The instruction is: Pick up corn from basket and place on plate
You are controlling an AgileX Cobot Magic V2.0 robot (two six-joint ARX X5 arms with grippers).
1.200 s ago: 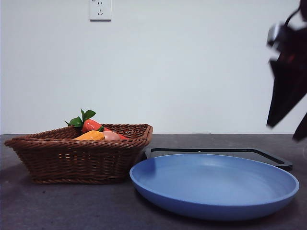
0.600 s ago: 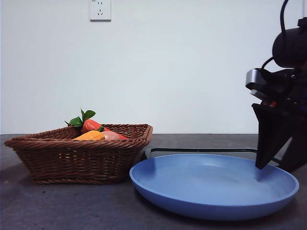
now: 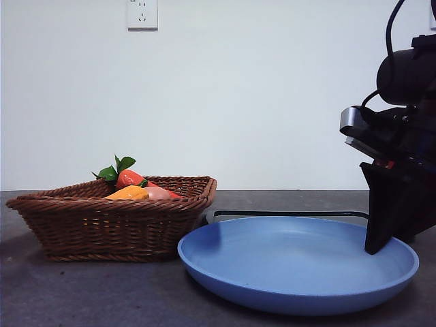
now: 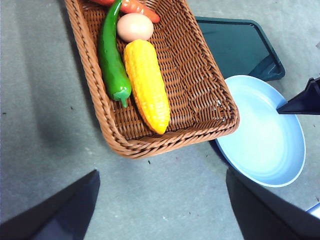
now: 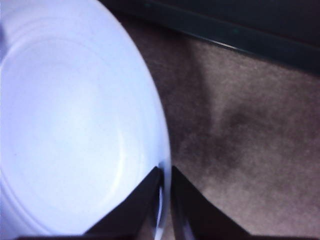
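Observation:
The corn lies lengthwise in the brown wicker basket. In the front view only its orange-yellow end peeks over the basket rim. The light-blue plate sits right of the basket, touching or almost touching its corner. My right gripper is down at the plate's right rim, shut on it with one jaw inside and one outside; it shows as a dark mass in the front view. My left gripper hovers high over the table near the basket's end, open and empty.
A green pepper, a pinkish-tan round item and a red-orange carrot share the basket with the corn. A flat black tray lies behind the plate. The right gripper's tip reaches over the plate's edge.
The right arm came down from the upper right to the plate's right rim and closed on it. The plate has slid slightly left toward the basket.

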